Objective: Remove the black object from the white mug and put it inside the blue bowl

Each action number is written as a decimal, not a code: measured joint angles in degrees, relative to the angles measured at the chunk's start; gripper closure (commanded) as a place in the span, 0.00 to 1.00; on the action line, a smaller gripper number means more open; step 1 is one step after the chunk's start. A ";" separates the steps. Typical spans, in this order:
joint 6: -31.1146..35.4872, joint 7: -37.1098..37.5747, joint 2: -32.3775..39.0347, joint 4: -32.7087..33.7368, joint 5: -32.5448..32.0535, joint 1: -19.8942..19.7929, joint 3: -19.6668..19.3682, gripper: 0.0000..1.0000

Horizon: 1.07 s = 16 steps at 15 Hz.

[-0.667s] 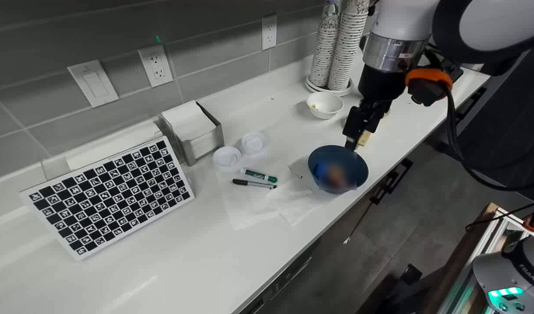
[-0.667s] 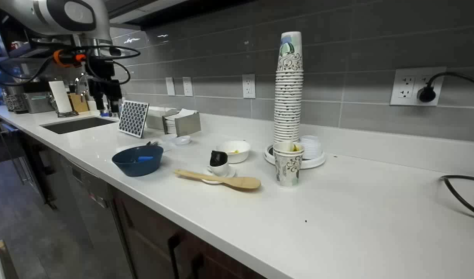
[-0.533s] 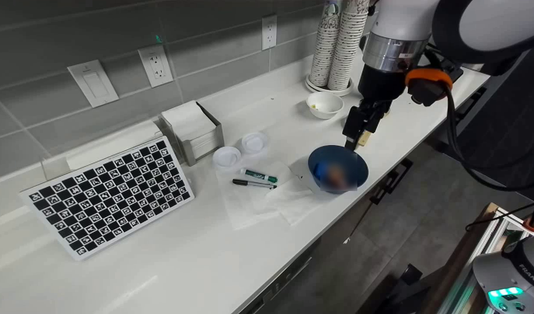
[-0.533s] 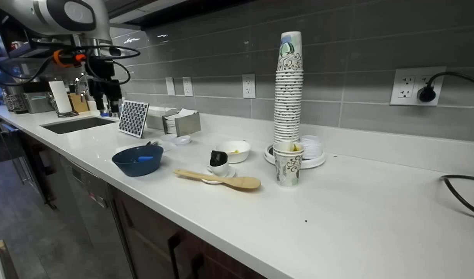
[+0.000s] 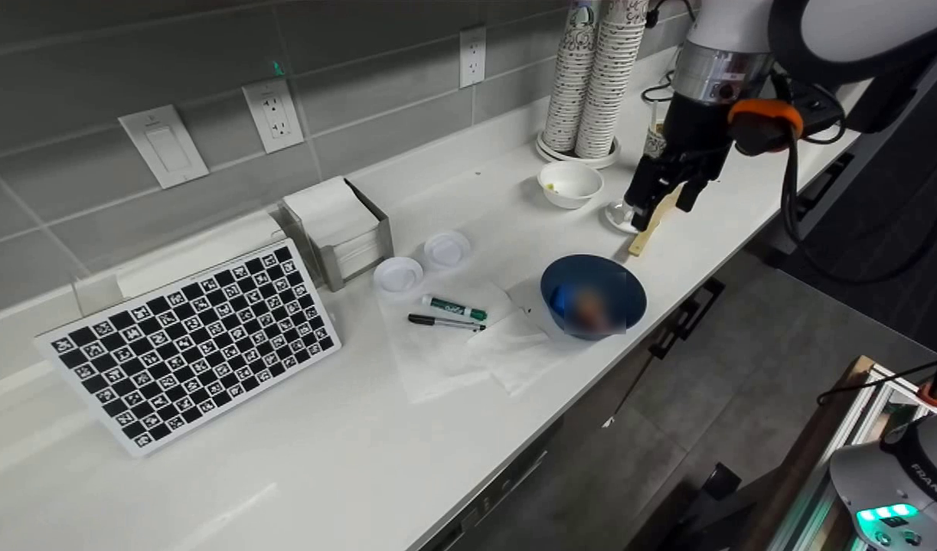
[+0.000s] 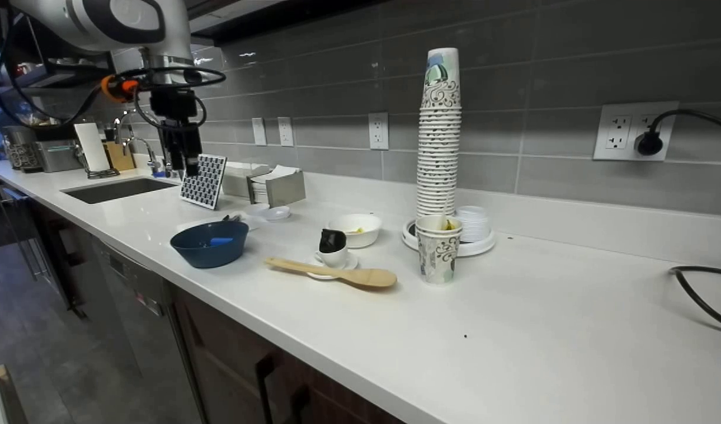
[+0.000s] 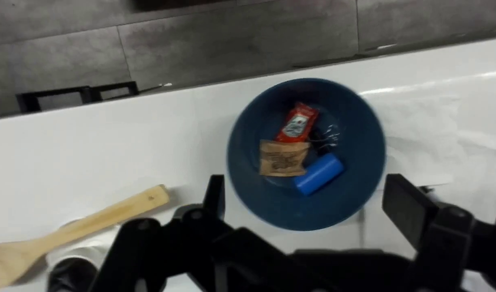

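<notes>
The black object (image 6: 332, 240) sticks up out of the small white mug (image 6: 335, 259), which stands on a white saucer (image 6: 351, 261). In the wrist view, the black object (image 7: 74, 275) and the mug (image 7: 86, 253) are at the lower left, partly hidden by the gripper. The blue bowl (image 5: 591, 266) shows in both exterior views (image 6: 210, 258). In the wrist view, the bowl (image 7: 313, 215) holds a red packet, a brown packet, a blue cylinder and a dark wrapped item. My gripper (image 7: 306, 196) is open and empty, above the counter, its fingers framing the bowl's near part from above.
A wooden spoon (image 6: 337, 272) lies across the saucer's front. A white bowl (image 6: 360, 231), patterned paper cups (image 6: 437, 253) and tall cup stacks (image 6: 439, 159) stand nearby. Markers (image 5: 453, 308), napkins and a checkered board (image 5: 193, 344) are on the other side of the blue bowl.
My gripper has moved away from the blue bowl toward the mug, rightward in both exterior views. It now uncovers the spoon handle and part of the saucer. The objects on the counter have not moved.
</notes>
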 measured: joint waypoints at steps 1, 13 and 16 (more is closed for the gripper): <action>0.00 0.03 -0.76 -0.76 -1.63 -2.10 -1.73 0.00; 5.90 0.62 -0.70 -1.74 -10.89 -12.39 -9.23 0.00; 14.54 3.91 0.95 -2.89 -11.90 -12.78 -9.22 0.00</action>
